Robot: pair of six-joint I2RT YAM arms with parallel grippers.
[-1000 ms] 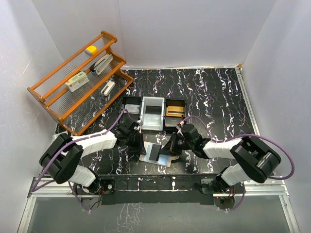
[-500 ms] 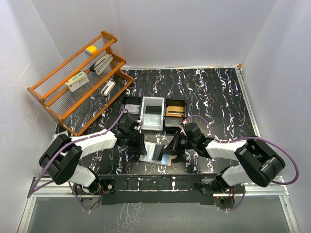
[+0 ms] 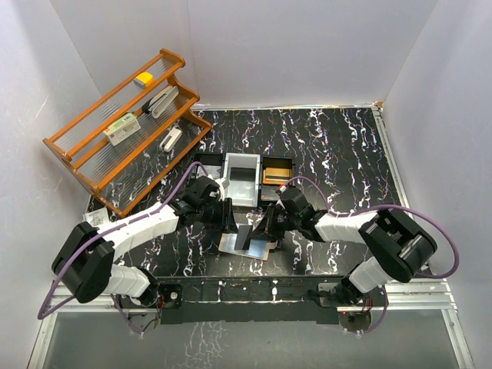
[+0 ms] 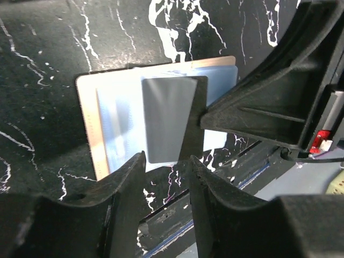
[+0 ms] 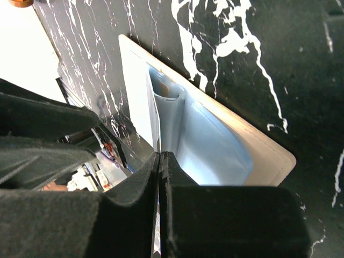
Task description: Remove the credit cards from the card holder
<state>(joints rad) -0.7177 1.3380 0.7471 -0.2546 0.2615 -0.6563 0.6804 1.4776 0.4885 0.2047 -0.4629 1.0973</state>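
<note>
The beige card holder [image 3: 233, 245] lies open and flat near the table's front edge; its tan rim [image 4: 86, 123] and pale blue inner pockets [image 5: 215, 150] show in both wrist views. A blue-grey credit card [image 4: 164, 118] stands on edge up out of its middle. My right gripper [image 3: 264, 229] comes in from the right and is shut on that card's edge, with the fingertips [image 5: 161, 156] pressed together on it. Just behind the holder on the left, my left gripper [image 3: 228, 217] is open, and the card and part of the holder show in the gap between its fingers [image 4: 166, 161].
A black-and-grey three-compartment tray [image 3: 242, 178] sits just behind the holder, with orange-brown cards [image 3: 277, 175] in its right compartment. A wooden slatted rack [image 3: 127, 127] holding small items stands at the back left. The table's front rail [image 3: 246, 288] runs close below the holder.
My left gripper has opened and moved up. My right gripper, still shut, has moved a little left and back with the card.
</note>
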